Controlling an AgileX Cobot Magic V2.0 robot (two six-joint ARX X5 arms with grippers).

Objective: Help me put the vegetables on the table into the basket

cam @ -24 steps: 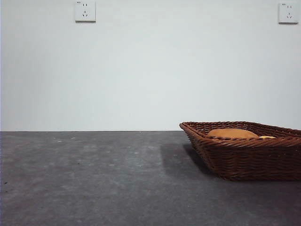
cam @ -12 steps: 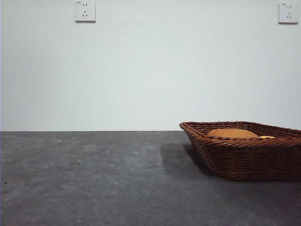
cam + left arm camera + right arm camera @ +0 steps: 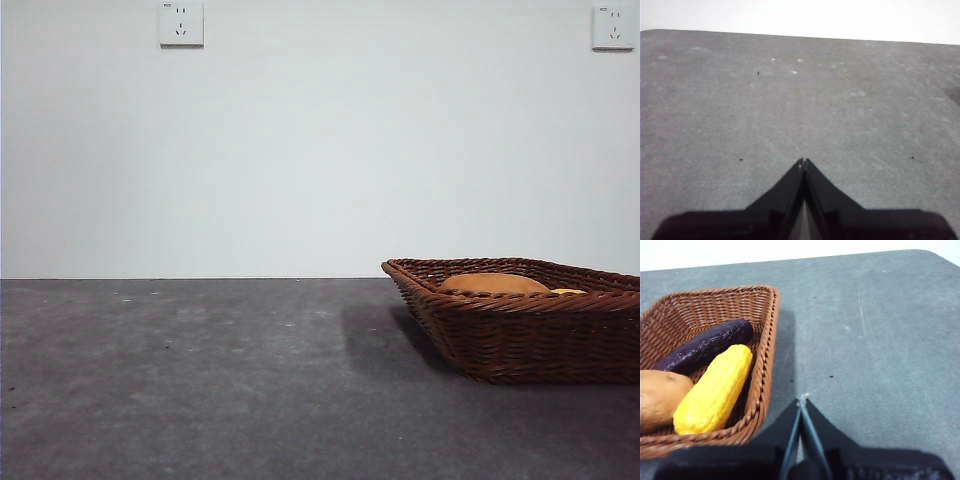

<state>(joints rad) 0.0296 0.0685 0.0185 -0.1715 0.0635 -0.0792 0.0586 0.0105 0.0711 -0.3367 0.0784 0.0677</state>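
Observation:
The brown wicker basket (image 3: 520, 325) stands at the right of the table (image 3: 200, 380); in the right wrist view its rim (image 3: 767, 340) shows too. Inside lie the dark purple eggplant (image 3: 705, 346), the yellow corn cob (image 3: 715, 389) and the brown potato (image 3: 657, 399). In the front view only the potato's top (image 3: 493, 283) and a sliver of corn (image 3: 568, 291) rise above the rim. My right gripper (image 3: 802, 401) is shut and empty above the bare table beside the basket. My left gripper (image 3: 803, 162) is shut and empty over bare table.
A white wall stands behind the table with two sockets (image 3: 181, 23) high up. The table's far edge (image 3: 790, 36) shows in the left wrist view.

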